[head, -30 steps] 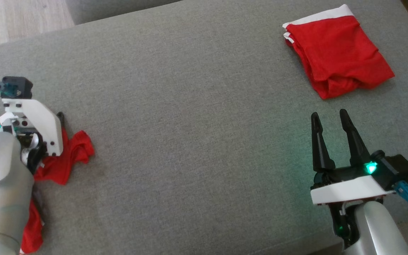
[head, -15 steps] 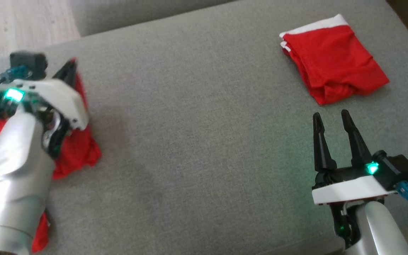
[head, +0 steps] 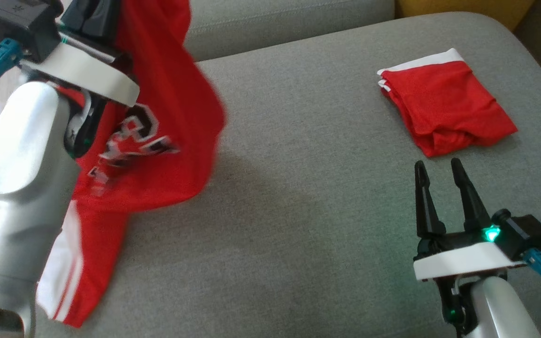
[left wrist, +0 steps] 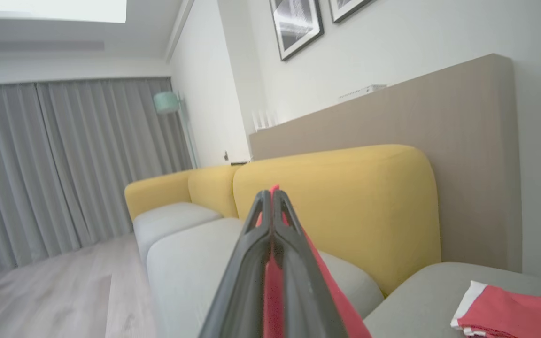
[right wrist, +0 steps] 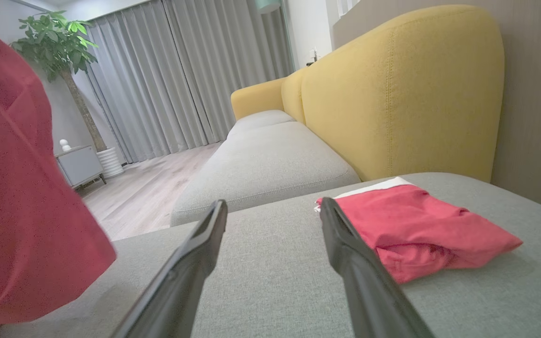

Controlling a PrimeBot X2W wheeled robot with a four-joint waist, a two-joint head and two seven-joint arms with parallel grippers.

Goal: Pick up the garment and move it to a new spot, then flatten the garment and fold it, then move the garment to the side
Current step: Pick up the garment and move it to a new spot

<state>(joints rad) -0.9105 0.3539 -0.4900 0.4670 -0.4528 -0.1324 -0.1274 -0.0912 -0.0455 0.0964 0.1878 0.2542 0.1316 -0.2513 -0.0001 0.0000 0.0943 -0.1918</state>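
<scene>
The left gripper pinches the shirt: its two dark fingers meet along their length with a strip of red cloth between them, as the left wrist view shows. The shirt, red with white-edged black lettering and white stripes at its lower end, hangs from this grip well to the left of the pile, a folded red-and-white garment on the grey cushion. The shirt's long axis runs from the raised fingers down and toward the robot. The striped end reaches the level of the cushion; blur leaves it unclear whether it rests there or just clears it. The right gripper hovers just on the robot's side of the pile, fingers parted and empty, pointing toward it.

Step in hand, by judgement: the lift and carry to a new spot. The coming move turns on one relation: the cloth trails below the left fingers and back toward the robot, while the bare stretch of cushion lies to the right of the grip, between shirt and pile. The left arm has the shirt. The right arm is nearer the pile than the shirt and would have to cross that bare stretch to take a second corner. A set-down short of the pile would keep the two red garments apart.
</scene>
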